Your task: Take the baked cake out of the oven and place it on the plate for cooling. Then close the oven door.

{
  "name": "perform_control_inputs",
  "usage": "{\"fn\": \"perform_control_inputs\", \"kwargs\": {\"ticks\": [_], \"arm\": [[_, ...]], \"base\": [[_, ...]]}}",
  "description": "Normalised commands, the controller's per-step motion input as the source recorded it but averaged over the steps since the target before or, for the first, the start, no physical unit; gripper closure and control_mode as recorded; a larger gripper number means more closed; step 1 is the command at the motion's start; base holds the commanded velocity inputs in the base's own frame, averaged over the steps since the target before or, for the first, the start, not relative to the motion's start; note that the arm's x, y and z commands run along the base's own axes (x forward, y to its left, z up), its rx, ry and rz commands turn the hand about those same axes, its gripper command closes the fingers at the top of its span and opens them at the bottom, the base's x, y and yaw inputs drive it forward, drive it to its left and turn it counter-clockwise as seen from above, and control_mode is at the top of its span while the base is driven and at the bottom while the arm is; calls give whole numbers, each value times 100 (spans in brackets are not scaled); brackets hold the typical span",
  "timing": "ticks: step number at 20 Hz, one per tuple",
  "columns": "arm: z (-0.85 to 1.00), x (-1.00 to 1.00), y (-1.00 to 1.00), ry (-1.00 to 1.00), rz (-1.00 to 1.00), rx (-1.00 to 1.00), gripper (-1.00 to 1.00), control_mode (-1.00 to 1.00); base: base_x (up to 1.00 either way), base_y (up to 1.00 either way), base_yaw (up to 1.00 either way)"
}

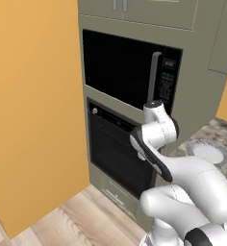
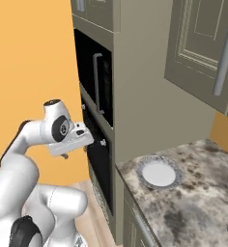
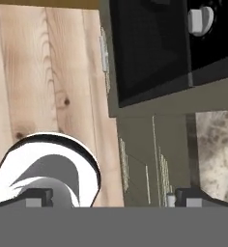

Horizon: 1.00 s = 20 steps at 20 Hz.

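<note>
**Op:** Orange wall (image 1: 33,120) on my left, a tall grey-green cabinet column (image 2: 149,87) ahead, pale wood floor (image 1: 72,211) under the base. The microwave (image 1: 130,67) sits above, and the oven (image 1: 118,149) is built in just below it.

**Obs:** Is the oven open?

**Op:** No, the oven door (image 1: 115,153) looks upright and flush with the front from where I'm watching, so I judge the cake is behind it; I can't see it at all.

**Obs:** And the hand?

**Op:** My gripper (image 2: 84,136) hangs just in front of the oven's control strip (image 1: 113,120), fingers spread wide with nothing between them. The wrist camera looks down the oven front toward the floor, and a white knob (image 3: 199,20) shows on the black panel. I'd guess I'm parked there to reach the top edge of the door, since it hinges at the bottom.

**Obs:** Where does the cake go?

**Op:** The plate (image 2: 158,172) lies flat on the mottled stone counter (image 2: 193,202), just right of the column and near the counter's front edge, an easy swing from the oven.
</note>
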Motion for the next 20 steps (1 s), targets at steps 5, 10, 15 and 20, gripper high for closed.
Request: {"fn": "perform_control_inputs", "kwargs": {"ticks": [5,10,15,20], "arm": [[-45,100,76,1,-1,-11,-100,-100],[-11,100,9,6,-1,-4,-100,-100],[0,92,6,-11,0,-18,-100,-100],[-46,73,12,-7,-1,-33,-100,-100]], "base": [[0,0,0],[0,0,0],[0,0,0],[0,0,0]]}}
